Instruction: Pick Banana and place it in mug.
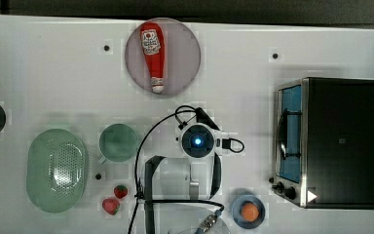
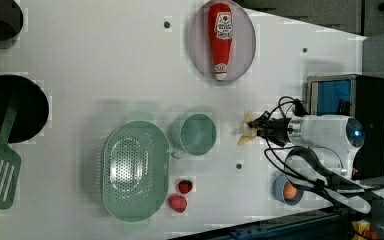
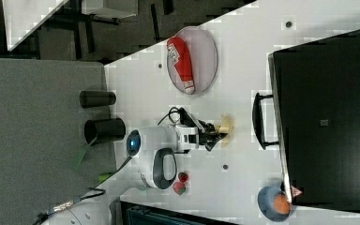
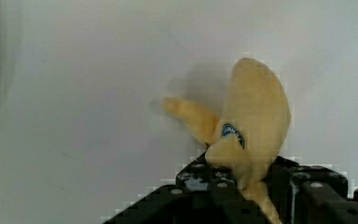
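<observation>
You've got the gripper (image 4: pixel 251 186) clamped on the banana (image 4: pixel 254 121); carrying it over and dropping it into the empty mug (image 2: pixel 198 134) remains

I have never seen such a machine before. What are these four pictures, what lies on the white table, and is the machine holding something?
The white machine is a robot arm with a black gripper at its end. Three cameras look at the white table from different sides; the fourth sits on the wrist, just behind the gripper. The gripper is shut on a small pale yellow toy banana. On the table lie a small round green mug, an oval pale-green perforated colander, two red strawberries, a red ketchup bottle on a round plate, a blue bowl holding an orange ball, and a black toaster oven.
</observation>
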`<state>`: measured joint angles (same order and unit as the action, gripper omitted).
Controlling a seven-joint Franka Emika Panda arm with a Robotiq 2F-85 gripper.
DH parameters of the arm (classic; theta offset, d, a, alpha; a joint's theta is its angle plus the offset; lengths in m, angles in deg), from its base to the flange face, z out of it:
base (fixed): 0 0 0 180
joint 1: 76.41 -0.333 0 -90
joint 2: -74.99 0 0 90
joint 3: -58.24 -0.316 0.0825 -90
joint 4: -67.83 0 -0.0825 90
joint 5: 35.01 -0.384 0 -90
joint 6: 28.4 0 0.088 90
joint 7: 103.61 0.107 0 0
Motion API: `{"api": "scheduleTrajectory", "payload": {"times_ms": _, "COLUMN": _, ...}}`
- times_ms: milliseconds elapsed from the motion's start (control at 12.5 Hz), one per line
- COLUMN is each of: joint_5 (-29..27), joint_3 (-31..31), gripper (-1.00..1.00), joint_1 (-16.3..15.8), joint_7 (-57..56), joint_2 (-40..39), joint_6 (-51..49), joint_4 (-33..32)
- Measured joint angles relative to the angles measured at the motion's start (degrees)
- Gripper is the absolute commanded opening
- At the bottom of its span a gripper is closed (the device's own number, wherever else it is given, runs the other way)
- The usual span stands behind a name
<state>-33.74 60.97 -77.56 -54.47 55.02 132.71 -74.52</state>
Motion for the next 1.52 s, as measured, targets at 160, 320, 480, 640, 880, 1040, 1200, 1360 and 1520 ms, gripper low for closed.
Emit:
{"api": "scheduleTrajectory", "payload": {"times_ms": 160, "joint_5": 0.07, "joint_3": -0.86, "gripper": -0.53, "joint_1": 1.35, "joint_7": 0.00, "joint_2": 0.78, "joint_6": -0.17, "joint_4": 0.56}}
{"api": "scheduleTrajectory", "payload": {"times_ms": 320, "joint_5": 1.44, "joint_3": 0.22, "gripper": -0.53, "joint_1": 1.04, "joint_7": -0.01, "joint_2": 3.92, "joint_6": -1.29, "joint_4": -1.12}}
{"api": "scheduleTrajectory", "payload": {"times_ms": 480, "joint_5": 1.36, "joint_3": 1.00, "gripper": -0.53, "joint_1": 1.12, "joint_7": -0.01, "joint_2": 9.09, "joint_6": -4.70, "joint_4": -0.78}}
{"api": "scheduleTrajectory", "payload": {"times_ms": 640, "joint_5": 1.36, "joint_3": 0.05, "gripper": -0.53, "joint_1": 1.67, "joint_7": 0.20, "joint_2": 17.13, "joint_6": -12.48, "joint_4": 1.45}}
{"api": "scheduleTrajectory", "payload": {"times_ms": 880, "joint_5": 1.03, "joint_3": -1.22, "gripper": -0.53, "joint_1": 1.50, "joint_7": 0.16, "joint_2": 31.18, "joint_6": -32.01, "joint_4": 7.16}}
{"api": "scheduleTrajectory", "payload": {"times_ms": 1040, "joint_5": 2.42, "joint_3": -3.27, "gripper": -0.53, "joint_1": 1.04, "joint_7": 0.21, "joint_2": 36.76, "joint_6": -45.01, "joint_4": 13.20}}
{"api": "scheduleTrajectory", "payload": {"times_ms": 1200, "joint_5": 2.26, "joint_3": -5.61, "gripper": -0.53, "joint_1": -0.53, "joint_7": 0.91, "joint_2": 38.43, "joint_6": -55.70, "joint_4": 18.46}}
{"api": "scheduleTrajectory", "payload": {"times_ms": 1360, "joint_5": -1.42, "joint_3": -10.16, "gripper": -0.53, "joint_1": -0.92, "joint_7": 5.68, "joint_2": 37.47, "joint_6": -59.07, "joint_4": 21.60}}
{"api": "scheduleTrajectory", "payload": {"times_ms": 1520, "joint_5": -4.71, "joint_3": -14.50, "gripper": -0.53, "joint_1": -1.79, "joint_7": 10.96, "joint_2": 35.80, "joint_6": -58.92, "joint_4": 21.49}}
